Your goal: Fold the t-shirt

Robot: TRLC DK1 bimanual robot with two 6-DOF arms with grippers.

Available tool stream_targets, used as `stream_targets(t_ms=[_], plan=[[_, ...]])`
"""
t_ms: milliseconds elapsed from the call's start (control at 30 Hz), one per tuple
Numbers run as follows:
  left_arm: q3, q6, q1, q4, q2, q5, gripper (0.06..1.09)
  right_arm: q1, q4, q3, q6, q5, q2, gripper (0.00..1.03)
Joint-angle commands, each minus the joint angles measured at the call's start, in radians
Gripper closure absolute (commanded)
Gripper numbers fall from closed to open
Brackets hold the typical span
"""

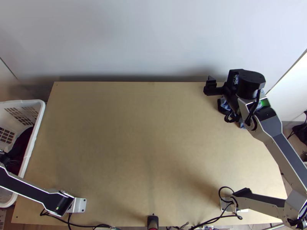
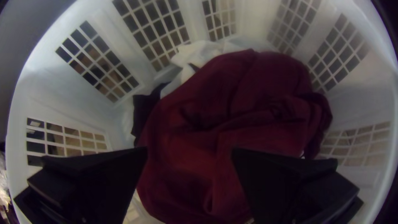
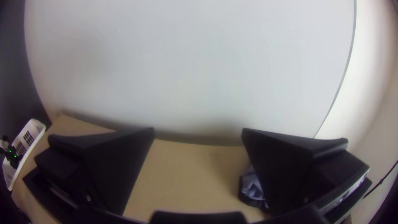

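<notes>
Top view, left: left gripper [image 1: 4, 157] inside basket [image 1: 33, 142], beside table [image 1: 126, 153] edge.
Top view, right: right gripper [image 1: 222, 80] near far-right corner, by blue-grey cloth [image 1: 225, 104].
Left wrist view: fingers apart; maroon cloth [image 2: 232, 124] bunched within basket walls.
Right wrist view: fingers apart.

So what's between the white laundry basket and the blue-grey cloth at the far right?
Bare wooden tabletop, as the top view shows, with the right arm's tool near the cloth.
</notes>
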Motion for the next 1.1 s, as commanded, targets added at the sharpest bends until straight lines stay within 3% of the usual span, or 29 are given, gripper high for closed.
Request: stream_targets(t_ms=[0, 833, 867, 900, 933, 967, 1067], plan=[[0.007, -0.008, 0.006, 0.012, 0.058, 0.053, 0.11, 0.001, -0.017, -0.004, 0.001, 0.007, -0.006, 0.05], [0.062, -0.063, -0.081, -0.065, 0.11, 0.171, 0.11, -0.008, -0.02, -0.021, -0.014, 0.024, -0.006, 0.05], [0.065, -0.062, -0.082, -0.07, 0.115, 0.185, 0.15, -0.01, -0.02, -0.021, -0.016, 0.024, -0.006, 0.05], [0.065, -0.056, -0.082, -0.071, 0.116, 0.186, 0.28, -0.011, -0.02, -0.021, -0.017, 0.025, -0.006, 0.05], [0.065, -0.053, -0.081, -0.063, 0.118, 0.194, 0.5, -0.014, -0.02, -0.021, -0.019, 0.027, -0.006, 0.05], [0.065, -0.042, -0.079, -0.044, 0.121, 0.217, 0.88, -0.016, -0.02, -0.021, -0.02, 0.027, -0.006, 0.05], [0.071, -0.02, -0.078, -0.042, 0.135, 0.235, 0.89, -0.017, -0.02, -0.018, -0.027, 0.035, -0.006, 0.05]])
